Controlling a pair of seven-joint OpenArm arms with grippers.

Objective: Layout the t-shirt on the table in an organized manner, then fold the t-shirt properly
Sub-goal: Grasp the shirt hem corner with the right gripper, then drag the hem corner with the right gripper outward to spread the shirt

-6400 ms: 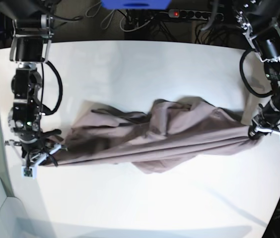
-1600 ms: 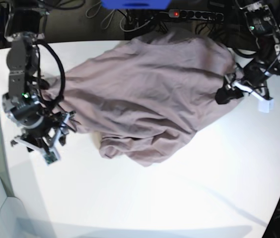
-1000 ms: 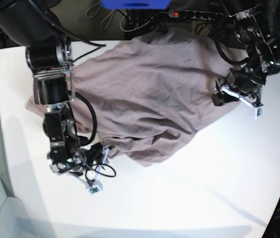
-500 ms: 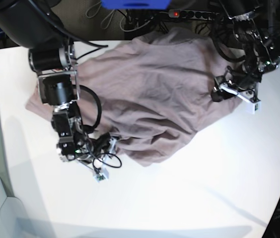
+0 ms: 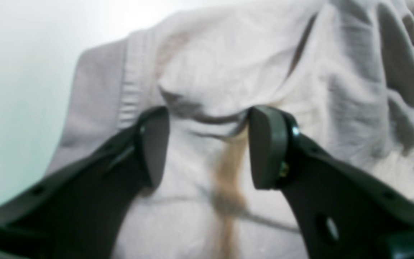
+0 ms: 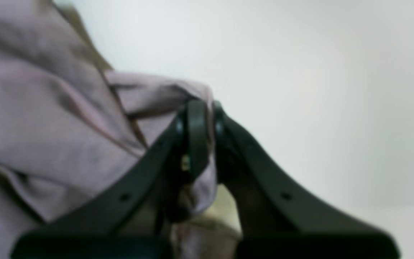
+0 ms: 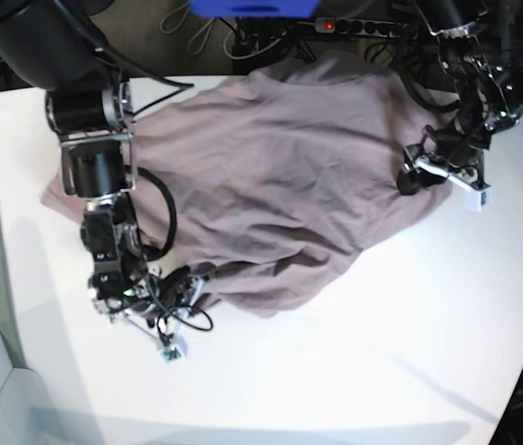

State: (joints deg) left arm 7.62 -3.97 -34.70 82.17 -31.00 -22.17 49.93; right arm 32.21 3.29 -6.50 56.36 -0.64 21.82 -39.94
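Clamping shut since just a moment ago, the right gripper (image 6: 198, 118) now pinches the t-shirt (image 7: 271, 176) hem at the table's (image 7: 382, 352) 8 o'clock; the left gripper (image 5: 208, 147) stays parted over cloth at 2 o'clock.

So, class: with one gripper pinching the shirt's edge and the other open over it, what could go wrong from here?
1. The right gripper pinches only a thin fold of the t-shirt; it could slip when pulled.
2. The left gripper has its jaws open around a ridge of cloth, so it may grab several layers.
3. The shirt's far edge reaches the table rim and could snag the cables beyond.
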